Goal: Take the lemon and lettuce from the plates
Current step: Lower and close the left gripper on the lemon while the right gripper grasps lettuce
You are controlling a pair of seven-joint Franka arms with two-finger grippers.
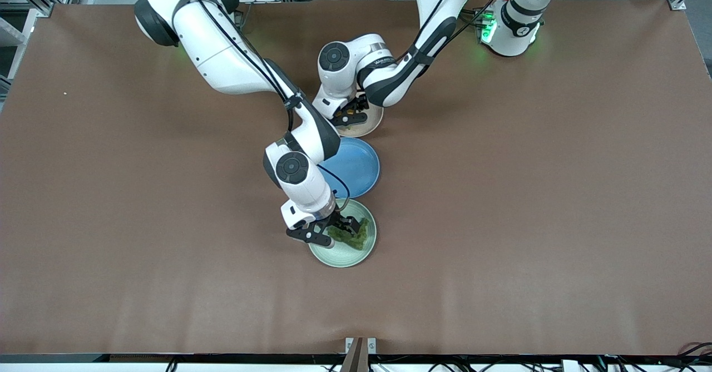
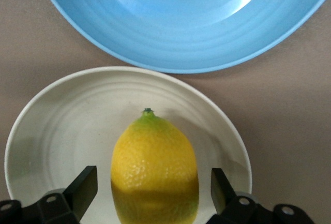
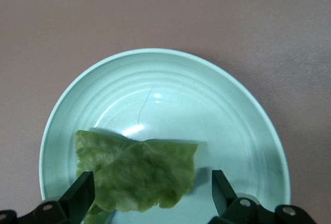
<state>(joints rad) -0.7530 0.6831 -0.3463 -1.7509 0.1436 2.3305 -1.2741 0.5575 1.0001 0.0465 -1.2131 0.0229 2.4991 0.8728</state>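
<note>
Three round plates lie in a line on the brown table (image 1: pixel 556 194): a beige plate (image 1: pixel 371 128) nearest the robots' bases, a blue plate (image 1: pixel 356 166) in the middle, and a mint plate (image 1: pixel 345 256) nearest the front camera. The blue one holds nothing. The beige plate carries one lemon (image 2: pixel 155 175), yellow with a green pointed tip, which lies on the plate's floor. The mint plate carries one lettuce (image 3: pixel 135 175) leaf, wrinkled and green, flat on the plate toward one side. Two arms are at work. The left gripper (image 2: pixel 154 195) is down over the beige plate with its fingers (image 2: pixel 83 187) spread, one on each side of the lemon, a small gap showing between each finger and the fruit. The right gripper (image 3: pixel 153 193) is down over the mint plate, its fingers (image 3: pixel 83 192) spread wide; one finger is at the edge of the leaf and the other stands apart from it over bare plate. No readable writing shows on any plate or on the food.
</note>
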